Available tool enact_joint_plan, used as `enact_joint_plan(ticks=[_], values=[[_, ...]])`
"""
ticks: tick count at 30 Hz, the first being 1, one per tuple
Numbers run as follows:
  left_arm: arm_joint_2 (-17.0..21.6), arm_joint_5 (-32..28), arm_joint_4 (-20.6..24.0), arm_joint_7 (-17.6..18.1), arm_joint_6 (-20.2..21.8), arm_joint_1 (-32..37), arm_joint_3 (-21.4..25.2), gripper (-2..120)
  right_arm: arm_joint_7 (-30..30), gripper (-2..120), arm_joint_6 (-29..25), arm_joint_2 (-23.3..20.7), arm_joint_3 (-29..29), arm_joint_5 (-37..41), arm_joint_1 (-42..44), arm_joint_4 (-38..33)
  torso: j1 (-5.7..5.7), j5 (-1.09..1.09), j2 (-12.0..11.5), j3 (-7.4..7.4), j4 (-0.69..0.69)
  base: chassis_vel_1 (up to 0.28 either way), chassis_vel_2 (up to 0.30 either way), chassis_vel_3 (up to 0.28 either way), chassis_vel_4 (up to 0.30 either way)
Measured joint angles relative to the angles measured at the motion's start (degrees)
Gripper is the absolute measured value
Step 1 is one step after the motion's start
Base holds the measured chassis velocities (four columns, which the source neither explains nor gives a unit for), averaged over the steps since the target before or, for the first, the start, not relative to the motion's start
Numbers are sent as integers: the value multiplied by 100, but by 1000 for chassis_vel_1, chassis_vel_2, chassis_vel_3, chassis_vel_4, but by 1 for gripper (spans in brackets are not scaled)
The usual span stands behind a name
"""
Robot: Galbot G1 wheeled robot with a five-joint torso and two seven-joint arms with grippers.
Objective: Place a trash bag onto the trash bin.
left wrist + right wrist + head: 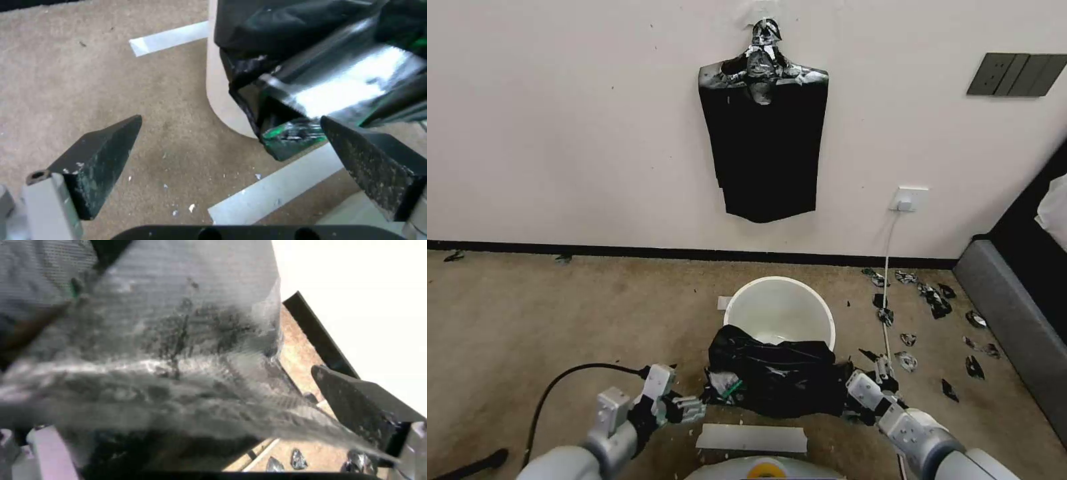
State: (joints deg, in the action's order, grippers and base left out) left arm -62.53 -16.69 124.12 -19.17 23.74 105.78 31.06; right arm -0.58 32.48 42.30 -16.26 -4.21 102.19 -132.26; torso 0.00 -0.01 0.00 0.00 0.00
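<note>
Head view: crinkly glossy trash bag (pixel 774 377) drapes round smooth trash bin (pixel 780 310).

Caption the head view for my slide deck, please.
Trash bag draped over the trash bin's near rim, left gripper open beside it, right gripper opposite.

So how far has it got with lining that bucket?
Partly there. The trash bag is draped over the near rim of the trash bin. The left hand is open beside the bag's corner; the right hand is at its other side. Still left: spreading the bag around the uncovered far rim.
</note>
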Motion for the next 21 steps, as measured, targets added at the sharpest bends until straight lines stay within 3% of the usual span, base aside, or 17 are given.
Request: enact_joint_plan(ticks=[17,21], values=[[-31,28,195,-84,-176,81,98,100,600,100,-23,-198,-631,552,337,-369,0,1,0,0,0,0,0,0,0],[-125,101,203,-58,-190,97,38,100,837,100,-64,-229,-726,1041,341,-402,0,1,0,0,-1,0,0,0,0]])
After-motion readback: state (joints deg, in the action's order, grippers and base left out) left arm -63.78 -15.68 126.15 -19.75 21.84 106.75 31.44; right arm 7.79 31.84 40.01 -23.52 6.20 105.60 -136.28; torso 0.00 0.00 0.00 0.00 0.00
